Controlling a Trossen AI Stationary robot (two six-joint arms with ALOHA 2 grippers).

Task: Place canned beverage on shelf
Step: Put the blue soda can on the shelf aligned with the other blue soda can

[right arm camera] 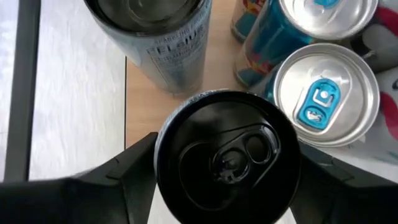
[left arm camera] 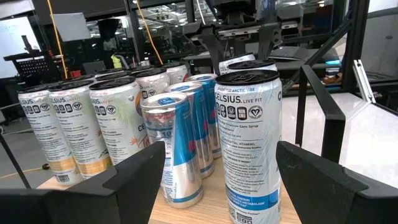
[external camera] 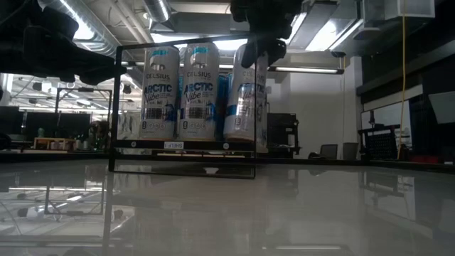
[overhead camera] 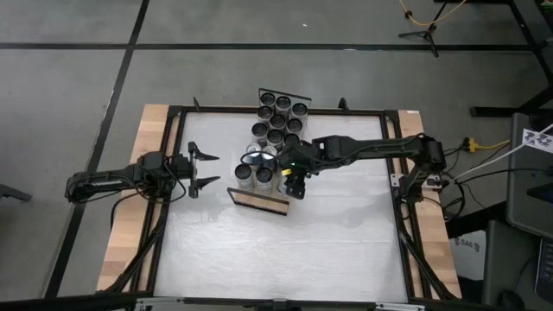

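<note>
The shelf (overhead camera: 259, 200) is a light-wood board with a black wire rail at each short end, lying mid-table and running from near to far. Several tall cans (overhead camera: 278, 119) stand on it in rows. At its near end my right gripper (overhead camera: 294, 183) reaches down over a black-topped can (right arm camera: 227, 155), which also shows in the low view (external camera: 245, 99) beside two Celsius cans (external camera: 179, 92). My left gripper (overhead camera: 203, 169) waits open and level at the table's left, apart from the cans. My right gripper pinches the black-topped can between its two fingers (right arm camera: 138, 169), on opposite sides of the wall just below the top rim (right arm camera: 163, 163). The fingers come slanting down from the table's right. The can is about upright, its base level with its neighbours'; whether it rests on the board, I cannot tell.
A silver can with a blue tab (right arm camera: 324, 93) and a dark-topped can (right arm camera: 149, 25) stand close to the held one. The wire rail (external camera: 114, 107) rises at the shelf's near end. White tabletop (overhead camera: 285, 259) lies nearer than the shelf.
</note>
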